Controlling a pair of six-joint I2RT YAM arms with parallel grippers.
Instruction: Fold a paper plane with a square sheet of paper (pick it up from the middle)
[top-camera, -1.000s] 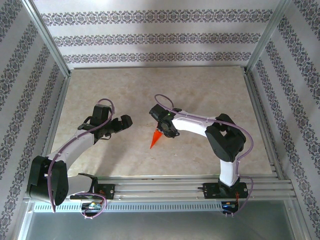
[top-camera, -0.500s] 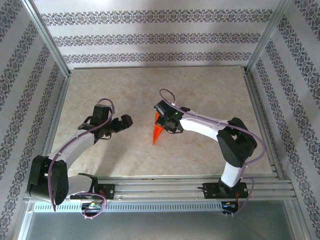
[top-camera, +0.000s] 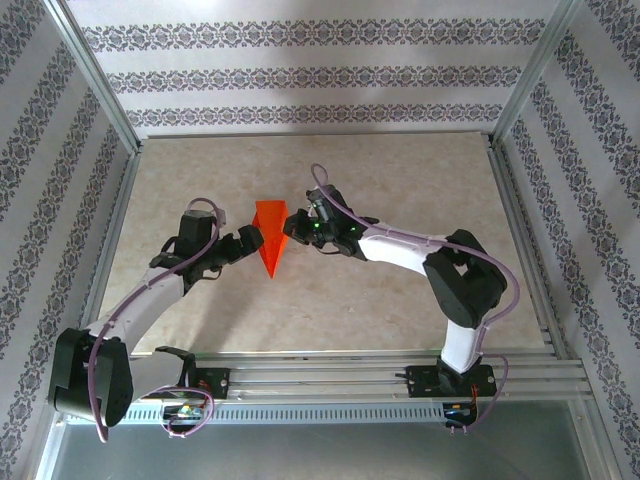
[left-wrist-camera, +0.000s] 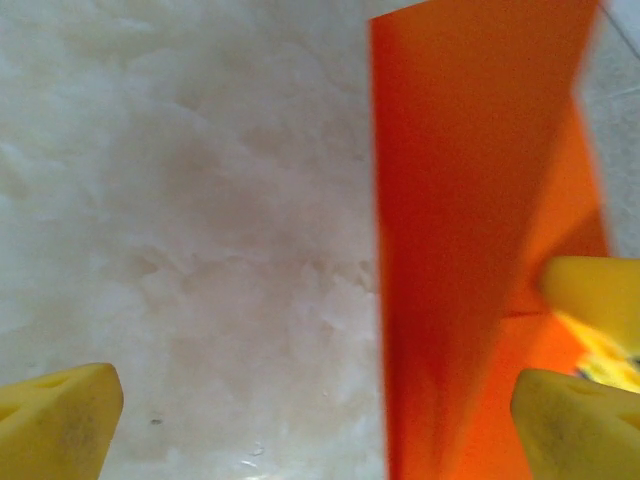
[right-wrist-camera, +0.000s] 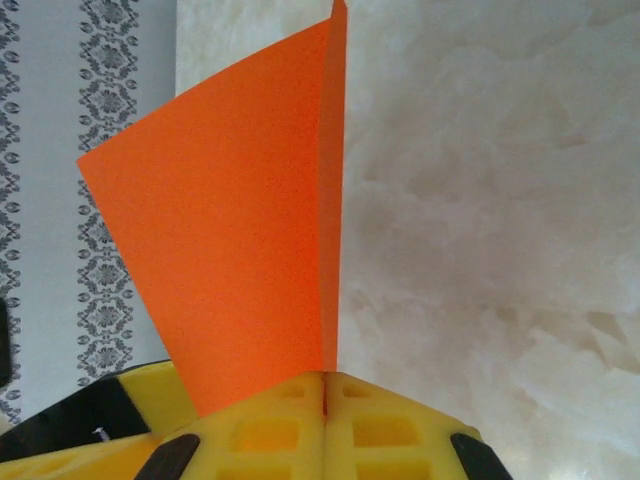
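In the centre of the top view, the right gripper (top-camera: 296, 230) is clamped tight on one edge of the paper plane (top-camera: 270, 236). The plane is an orange-red dart, apparently lifted off the table (top-camera: 420, 180), its point aimed at the bottom of the frame. The left gripper (top-camera: 248, 241) sits just left of it with its fingers (left-wrist-camera: 62, 418) spread wide, and the paper lies between them, close to the right-hand one. This looks like a handover or creasing step. Next, the left jaws need to close squarely on the fold without crumpling it.
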